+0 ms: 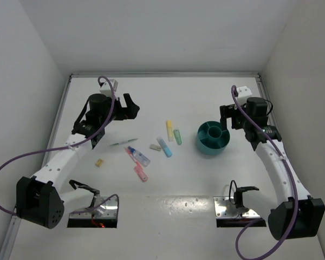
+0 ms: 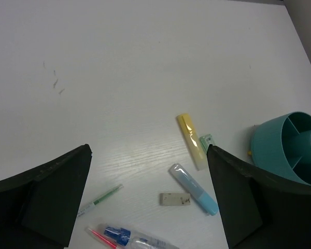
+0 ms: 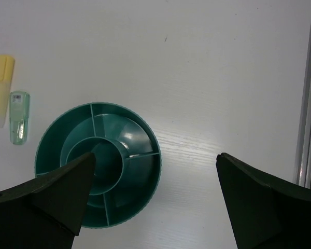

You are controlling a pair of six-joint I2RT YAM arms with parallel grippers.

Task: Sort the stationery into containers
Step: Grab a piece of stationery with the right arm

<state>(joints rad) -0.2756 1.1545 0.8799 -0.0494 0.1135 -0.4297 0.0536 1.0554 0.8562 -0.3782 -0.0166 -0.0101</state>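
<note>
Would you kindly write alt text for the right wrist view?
A teal tub, visible compartments empty, sits on a white table under the open right gripper. A yellow marker and a green marker lie side by side at frame left.

The round teal tub (image 1: 210,150) stands upright, with little walls around a middle cup. Just left lie the yellow marker (image 1: 169,130) and green marker (image 1: 177,136) side by side. Lower down are the light-blue marker (image 1: 164,147) and grey eraser (image 1: 155,147) — farther left are the thin green pen (image 1: 123,142), blue tube (image 1: 137,156), pink marker (image 1: 141,173) and tiny yellow piece (image 1: 98,162).
</note>
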